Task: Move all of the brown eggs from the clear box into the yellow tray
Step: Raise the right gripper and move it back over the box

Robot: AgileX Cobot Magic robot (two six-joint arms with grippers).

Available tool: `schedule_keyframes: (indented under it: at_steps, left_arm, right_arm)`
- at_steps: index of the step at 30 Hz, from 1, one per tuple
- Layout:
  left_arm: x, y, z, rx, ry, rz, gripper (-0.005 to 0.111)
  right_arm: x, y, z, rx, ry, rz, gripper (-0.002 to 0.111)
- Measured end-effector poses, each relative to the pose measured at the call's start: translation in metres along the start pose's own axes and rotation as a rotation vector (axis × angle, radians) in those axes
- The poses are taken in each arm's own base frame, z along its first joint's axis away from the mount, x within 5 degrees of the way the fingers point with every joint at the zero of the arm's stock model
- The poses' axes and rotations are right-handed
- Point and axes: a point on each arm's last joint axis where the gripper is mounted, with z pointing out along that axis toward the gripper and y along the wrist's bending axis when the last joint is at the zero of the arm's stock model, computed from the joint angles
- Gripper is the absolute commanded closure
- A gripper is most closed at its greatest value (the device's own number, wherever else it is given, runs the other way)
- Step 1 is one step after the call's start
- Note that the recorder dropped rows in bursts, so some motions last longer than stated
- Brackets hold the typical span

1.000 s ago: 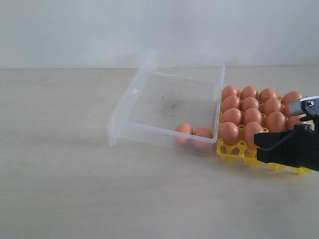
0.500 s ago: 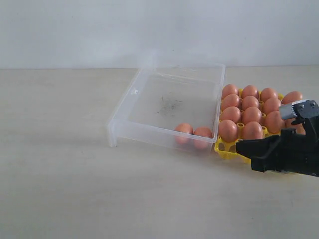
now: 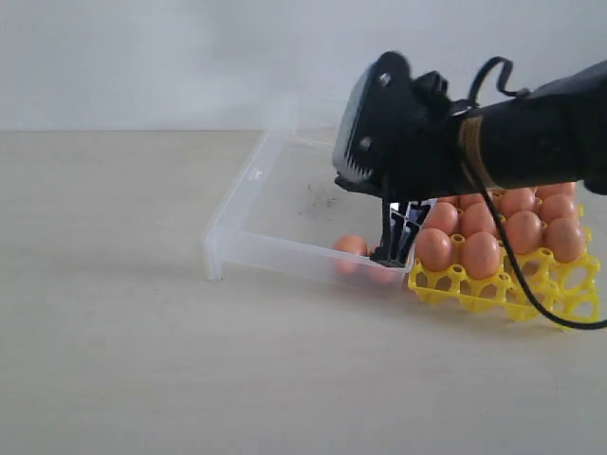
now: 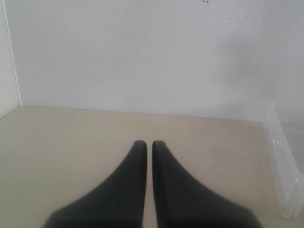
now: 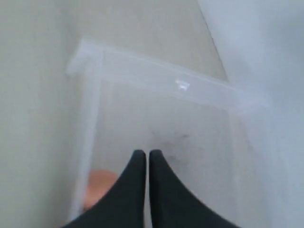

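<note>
Inside the clear box [image 3: 285, 199] an orange-brown egg [image 3: 349, 246] lies by the near wall. A second egg next to it is mostly hidden behind my right gripper [image 3: 388, 253]. That gripper points slantwise to the left, high over the box, shut with nothing between its fingers. In the right wrist view the right gripper [image 5: 144, 153] hangs over the scuffed bottom of the clear box [image 5: 190, 123], with one egg [image 5: 99, 186] beside it. The yellow tray [image 3: 474, 289] at the right holds several eggs [image 3: 481, 253]; its front row of cups is bare. My left gripper [image 4: 146, 143] is shut over bare table.
The right arm [image 3: 512, 142] stretches over the back of the tray. The light table [image 3: 142, 332] spreads out to the left and front of the box. In the left wrist view one wall of the clear box [image 4: 284, 171] stands off to the side.
The right arm has risen from low in front of the tray and swung left over the box. Its gripper now points slantwise to the left, high above the box.
</note>
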Motion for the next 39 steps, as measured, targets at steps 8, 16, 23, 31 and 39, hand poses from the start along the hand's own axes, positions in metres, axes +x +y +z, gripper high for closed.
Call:
schedule_keyframes:
  at_steps: [8, 16, 23, 31, 39]
  left_arm:
    - [0.000, 0.000, 0.000, 0.000, 0.000, 0.000, 0.103]
    - [0.000, 0.000, 0.000, 0.000, 0.000, 0.000, 0.103]
    - [0.000, 0.000, 0.000, 0.000, 0.000, 0.000, 0.103]
    - [0.000, 0.000, 0.000, 0.000, 0.000, 0.000, 0.103]
    - [0.000, 0.000, 0.000, 0.000, 0.000, 0.000, 0.103]
  right_arm:
    - [0.025, -0.056, 0.038, 0.333, 0.541, -0.410, 0.109]
    - [-0.005, -0.071, 0.055, -0.083, 0.695, 0.160, 0.109]
    - [-0.033, -0.074, 0.101, -0.304, 0.654, 0.685, 0.109]
    - [-0.027, -0.073, 0.121, -0.133, 0.738, 1.178, 0.057]
    - [-0.007, -0.054, 0.143, -0.062, 0.890, 1.443, 0.046]
